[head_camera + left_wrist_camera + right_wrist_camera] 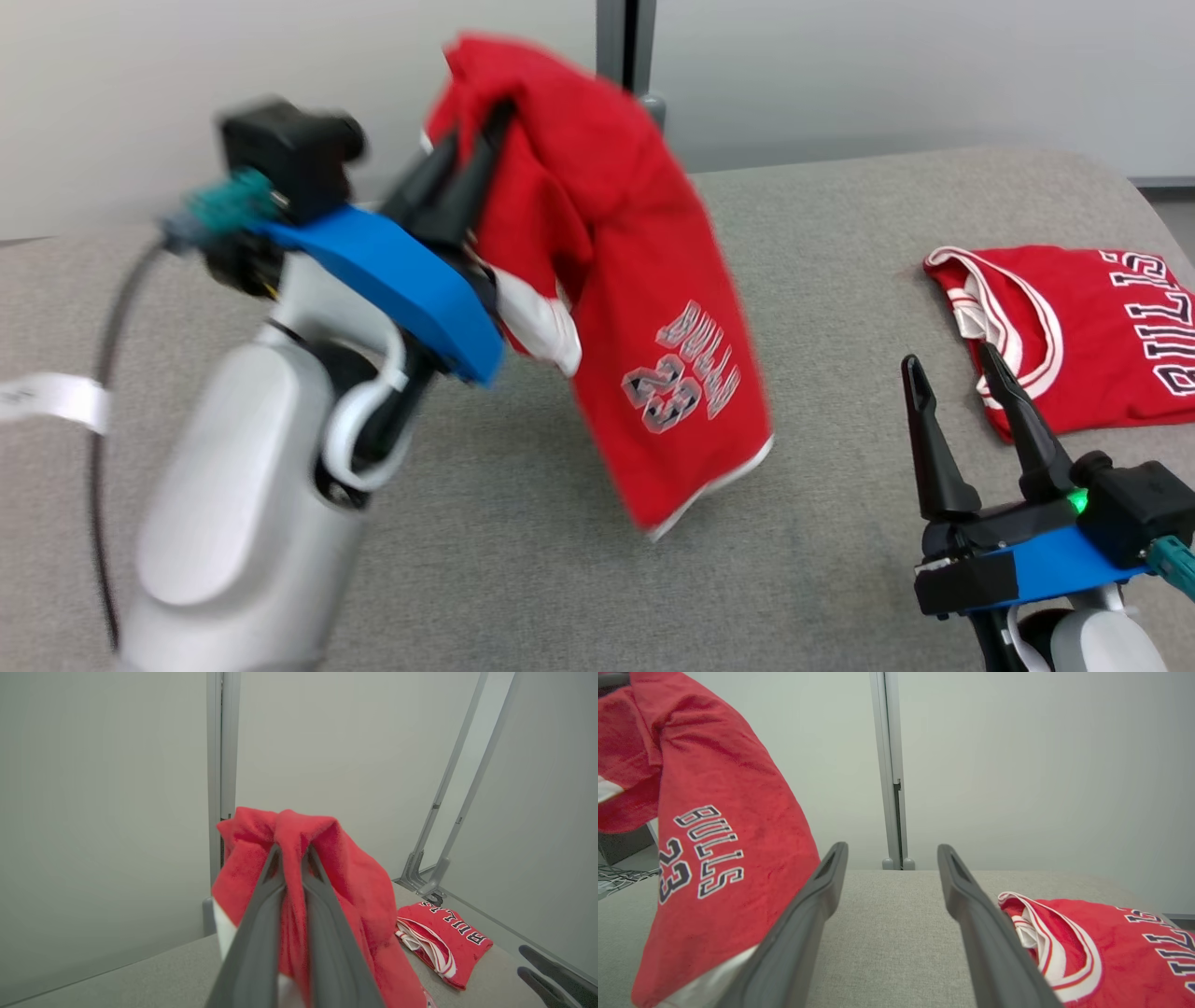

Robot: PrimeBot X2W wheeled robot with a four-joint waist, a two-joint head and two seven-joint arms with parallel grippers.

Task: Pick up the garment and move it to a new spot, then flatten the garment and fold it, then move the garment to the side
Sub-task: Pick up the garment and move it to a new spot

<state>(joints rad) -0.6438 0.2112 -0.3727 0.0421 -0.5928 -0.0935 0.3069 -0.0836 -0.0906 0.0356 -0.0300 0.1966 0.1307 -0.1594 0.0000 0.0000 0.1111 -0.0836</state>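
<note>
Two red pieces lie before you, and only one is in play: the garment (pixel 635 280) hangs in the air from your left gripper (pixel 485 131), whose fingers are pinched together on a bunched fold near its top. That high hold looks chosen to let the cloth drape free for carrying to a new spot. The "BULLS 23" print faces you, and the white-trimmed hem sits low over the surface (pixel 560 579); I cannot tell whether it brushes it. Your right gripper (pixel 949 359) waits low on the right with its fingers apart and nothing between them, probably ready to catch a lower corner for spreading. Just beyond it a jersey (pixel 1092 327) lies flat near the right edge, well apart from the hanging cloth. The surface is grey woven fabric, soft-looking and rounded at the far side. Behind it stand pale walls (pixel 140 75) and a grey post (pixel 624 37).
</note>
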